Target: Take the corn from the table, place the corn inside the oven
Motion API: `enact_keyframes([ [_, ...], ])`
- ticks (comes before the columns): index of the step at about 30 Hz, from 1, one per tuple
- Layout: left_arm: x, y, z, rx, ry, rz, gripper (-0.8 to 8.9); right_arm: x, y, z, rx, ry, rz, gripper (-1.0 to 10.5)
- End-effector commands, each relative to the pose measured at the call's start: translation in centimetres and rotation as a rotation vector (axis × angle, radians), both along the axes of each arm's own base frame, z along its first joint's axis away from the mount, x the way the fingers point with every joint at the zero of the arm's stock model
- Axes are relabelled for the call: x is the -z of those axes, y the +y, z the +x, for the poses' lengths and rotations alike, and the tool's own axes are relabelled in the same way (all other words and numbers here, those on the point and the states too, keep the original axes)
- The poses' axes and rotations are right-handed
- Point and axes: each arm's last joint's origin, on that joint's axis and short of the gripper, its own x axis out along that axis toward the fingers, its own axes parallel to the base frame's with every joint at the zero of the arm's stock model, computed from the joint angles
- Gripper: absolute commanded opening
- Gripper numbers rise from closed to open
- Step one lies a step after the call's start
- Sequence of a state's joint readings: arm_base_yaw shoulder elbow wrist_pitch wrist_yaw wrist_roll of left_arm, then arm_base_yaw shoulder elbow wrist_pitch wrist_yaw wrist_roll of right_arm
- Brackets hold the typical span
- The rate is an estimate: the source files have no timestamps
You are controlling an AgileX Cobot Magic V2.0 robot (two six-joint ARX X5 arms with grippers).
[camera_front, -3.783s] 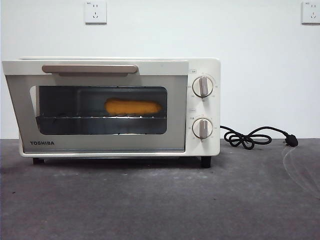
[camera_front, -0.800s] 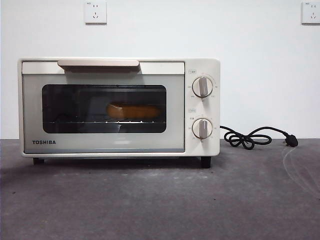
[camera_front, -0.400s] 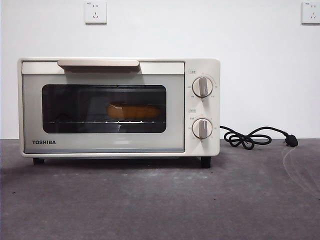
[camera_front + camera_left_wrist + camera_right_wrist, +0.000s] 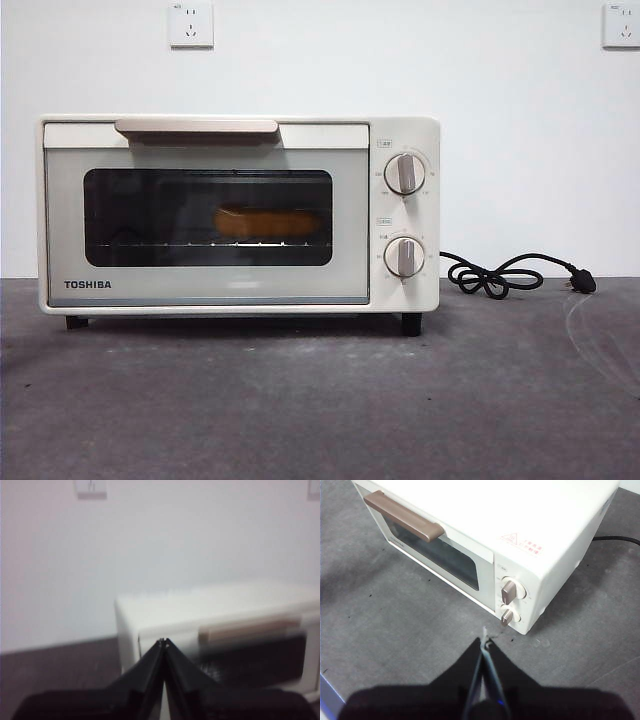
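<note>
The cream-white boxy toaster oven point(image 4: 238, 214) stands on the flat dark grey rough table point(image 4: 320, 410), near the back by the white wall point(image 4: 520, 130). Its door is shut. The yellow-orange oblong corn cob point(image 4: 266, 222) lies inside the oven on the thin metal wire rack point(image 4: 200, 243), a bit right of the middle of the dark glass window point(image 4: 150, 215). The beige bar handle point(image 4: 196, 126) runs along the top of the door. Two round knobs point(image 4: 405, 173) sit on the right side of the oven's front, one above the other. A black looped power cord point(image 4: 500, 275) lies on the table to the right of the oven. Two white wall sockets point(image 4: 191, 24) are on the wall, one above the oven and one far to the right.
</note>
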State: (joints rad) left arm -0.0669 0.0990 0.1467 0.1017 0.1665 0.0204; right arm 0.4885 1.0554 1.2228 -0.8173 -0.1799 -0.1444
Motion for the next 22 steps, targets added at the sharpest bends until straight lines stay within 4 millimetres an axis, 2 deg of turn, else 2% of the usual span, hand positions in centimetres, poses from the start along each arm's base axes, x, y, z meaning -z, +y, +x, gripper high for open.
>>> enact_keyframes([
  [1,2.9,0.1,0.1,-0.017,0.051,0.038,-0.04,0.0,0.0,0.1,0.008,0.000,0.007,-0.2],
  [3,4.8,0.1,0.3,-0.021,0.119,0.044,-0.04,0.0,0.0,0.1,0.008,0.000,0.008,-0.2],
  [7,6.5,0.2,0.1,-0.022,0.309,0.055,-0.04,0.0,0.0,0.1,0.011,0.000,0.006,-0.2],
  [22,6.3,0.2,0.2,-0.038,0.283,0.064,-0.04,0.0,0.0,0.1,0.026,-0.005,-0.005,-0.2],
])
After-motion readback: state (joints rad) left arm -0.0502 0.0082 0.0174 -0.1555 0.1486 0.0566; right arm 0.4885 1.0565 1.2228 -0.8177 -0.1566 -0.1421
